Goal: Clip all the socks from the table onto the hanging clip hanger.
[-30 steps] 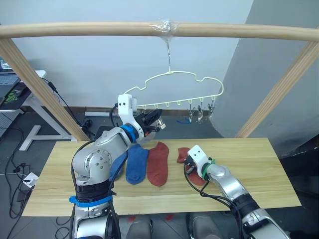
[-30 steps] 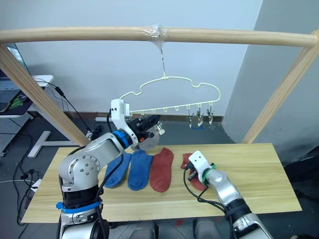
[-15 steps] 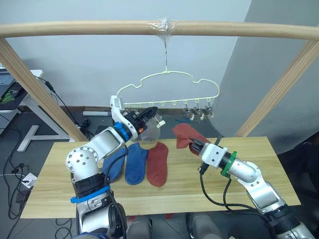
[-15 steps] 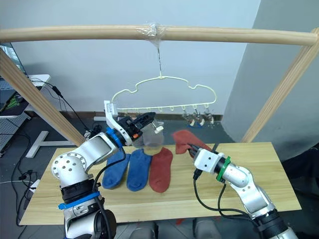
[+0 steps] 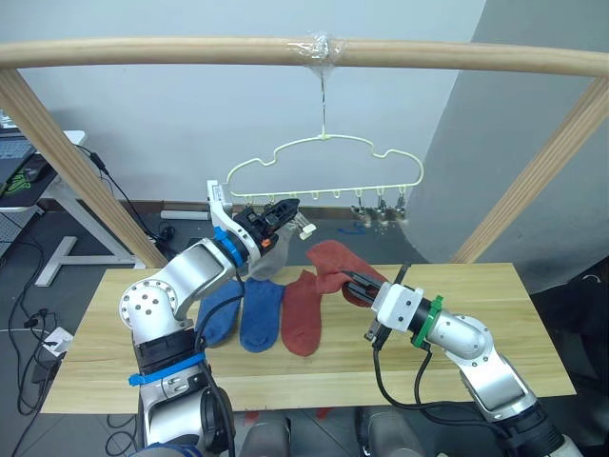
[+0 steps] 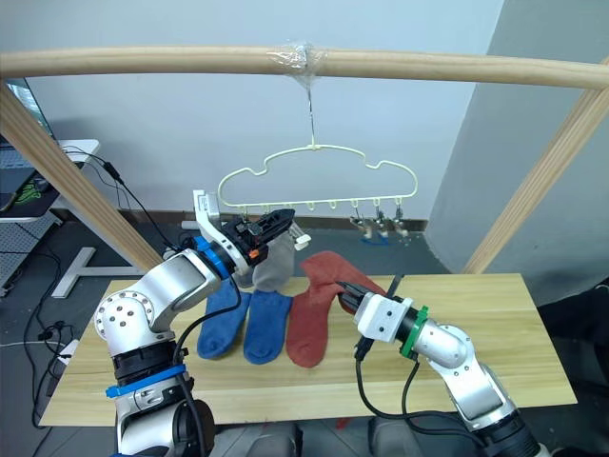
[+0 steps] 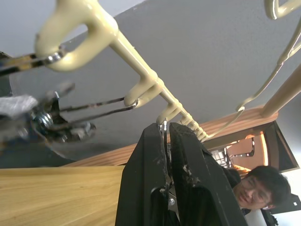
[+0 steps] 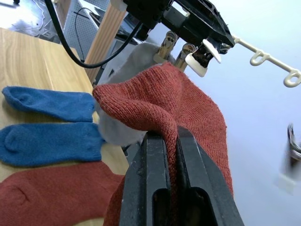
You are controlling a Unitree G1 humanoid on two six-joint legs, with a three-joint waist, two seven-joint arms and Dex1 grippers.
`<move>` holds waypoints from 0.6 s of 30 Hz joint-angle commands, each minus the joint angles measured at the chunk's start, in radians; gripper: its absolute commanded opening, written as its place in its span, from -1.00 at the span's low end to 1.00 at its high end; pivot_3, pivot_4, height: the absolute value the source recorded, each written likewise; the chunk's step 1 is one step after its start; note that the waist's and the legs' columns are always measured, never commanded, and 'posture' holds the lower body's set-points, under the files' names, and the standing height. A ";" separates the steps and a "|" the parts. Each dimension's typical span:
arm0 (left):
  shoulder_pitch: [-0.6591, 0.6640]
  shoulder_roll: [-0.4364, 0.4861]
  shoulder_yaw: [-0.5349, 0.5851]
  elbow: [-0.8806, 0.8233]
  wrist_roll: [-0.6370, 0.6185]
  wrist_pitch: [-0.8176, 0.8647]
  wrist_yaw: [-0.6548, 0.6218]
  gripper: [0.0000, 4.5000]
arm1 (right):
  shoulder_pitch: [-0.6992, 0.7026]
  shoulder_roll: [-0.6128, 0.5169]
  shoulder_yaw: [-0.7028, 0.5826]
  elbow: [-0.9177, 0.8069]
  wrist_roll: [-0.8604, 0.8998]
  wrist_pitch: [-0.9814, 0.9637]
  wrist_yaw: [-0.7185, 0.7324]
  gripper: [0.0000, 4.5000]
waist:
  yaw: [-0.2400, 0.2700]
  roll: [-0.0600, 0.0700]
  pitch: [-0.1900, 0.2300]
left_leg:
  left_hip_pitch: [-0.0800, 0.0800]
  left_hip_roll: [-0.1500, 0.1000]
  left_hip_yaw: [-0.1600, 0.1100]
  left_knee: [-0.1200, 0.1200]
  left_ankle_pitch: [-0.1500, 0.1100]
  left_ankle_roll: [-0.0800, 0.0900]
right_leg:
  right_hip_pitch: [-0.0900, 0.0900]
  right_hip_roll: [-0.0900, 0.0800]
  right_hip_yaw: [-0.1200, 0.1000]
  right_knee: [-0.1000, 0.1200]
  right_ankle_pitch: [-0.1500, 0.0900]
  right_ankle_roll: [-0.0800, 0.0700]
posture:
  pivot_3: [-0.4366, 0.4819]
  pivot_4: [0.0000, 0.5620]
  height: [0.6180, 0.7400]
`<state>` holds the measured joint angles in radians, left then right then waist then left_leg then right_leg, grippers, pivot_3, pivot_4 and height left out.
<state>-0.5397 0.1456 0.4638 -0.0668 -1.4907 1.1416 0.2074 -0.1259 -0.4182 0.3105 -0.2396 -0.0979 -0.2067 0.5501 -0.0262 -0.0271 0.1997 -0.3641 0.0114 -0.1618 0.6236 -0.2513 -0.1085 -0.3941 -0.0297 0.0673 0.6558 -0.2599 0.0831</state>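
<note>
Right pincer [image 6: 344, 297] raised above the table [image 6: 495, 324], fingers closed on a rust-red sock [image 6: 328, 273] that is lifted clear of the wood; the right wrist view shows the fabric pinched and folded between the two black fingers.

Left pincer [image 5: 282, 211] up at the left end of the clip hanger [image 5: 328, 171], fingers pressed together on one of its metal clips [image 7: 164, 132]. A light grey sock [image 5: 269, 259] hangs just beneath that pincer, close beside the lifted red one.

The hanger, pale yellow wire, hangs by its hook from the wooden pole [image 5: 190, 49] overhead. More clips [image 5: 383, 215] dangle at its right end.

On the table: two blue socks [image 5: 259, 309] side by side, then a second rust-red sock [image 5: 300, 314] just to their right, all lying flat.

A person [image 7: 251, 188] is visible in the left wrist view.
</note>
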 commanded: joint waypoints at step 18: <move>0.068 0.093 -0.144 -0.084 -0.087 -0.103 -0.031 -1.00 | -0.056 0.037 0.001 -0.051 0.022 0.021 0.046 -0.99 | 0.000 0.000 0.002 | -0.001 0.000 0.000 -0.001 0.000 0.000 | -0.001 0.000 0.000 -0.001 0.000 0.000 | 0.05 -0.34 1.00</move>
<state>-0.4791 0.2282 0.3310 -0.1134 -1.5558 1.0403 0.1893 -0.1763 -0.3853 0.3161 -0.2776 -0.0915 -0.1682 0.5916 -0.0264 -0.0268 0.2020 -0.3649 0.0115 -0.1618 0.6228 -0.2515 -0.1084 -0.3948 -0.0297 0.0675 0.6542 -0.2600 0.0829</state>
